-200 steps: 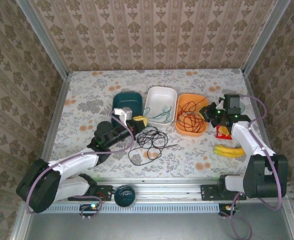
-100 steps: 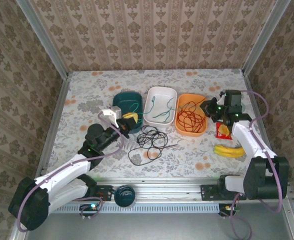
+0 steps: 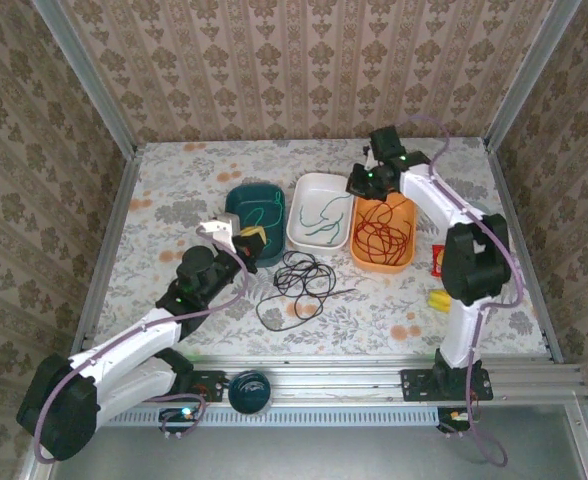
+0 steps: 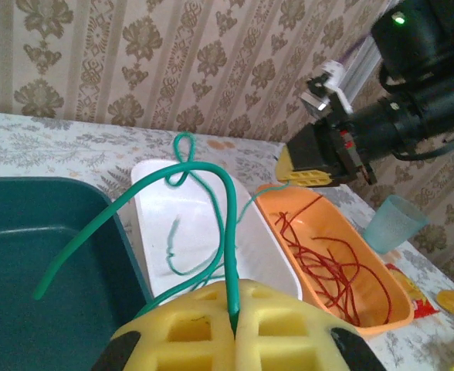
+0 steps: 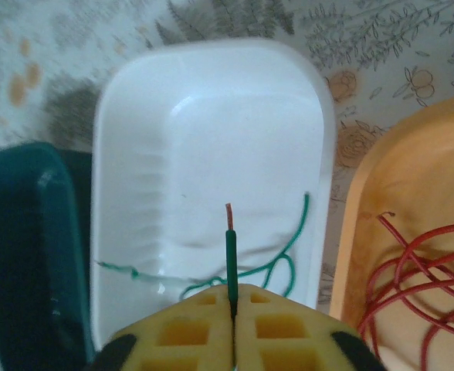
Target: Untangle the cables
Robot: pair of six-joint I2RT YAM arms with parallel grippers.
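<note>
We see the green cable (image 4: 231, 247) looping over the white tray (image 4: 200, 216). The left gripper (image 4: 233, 325) is pinched tight on one stretch, and the right gripper (image 5: 232, 305) is starting to open on the stripped end. Red cables (image 3: 379, 232) lie in the orange tray (image 3: 359, 255). Black cables (image 3: 299, 280) lie loose on the table (image 3: 174, 190) near the trays.

right end effector (image 3: 360, 181) — relocated from well right of the white tray (image 3: 324, 184) to above its far right corner; pads now starting to open on a bare-tipped end of the green cable (image 5: 231, 259).
left end effector (image 3: 253, 240) — shifted a little leftward, away from the white tray; arm drawn back.
green cable — formerly lying within the white tray; one strand now lifted out over its left rim, toward the left end effector.
</note>
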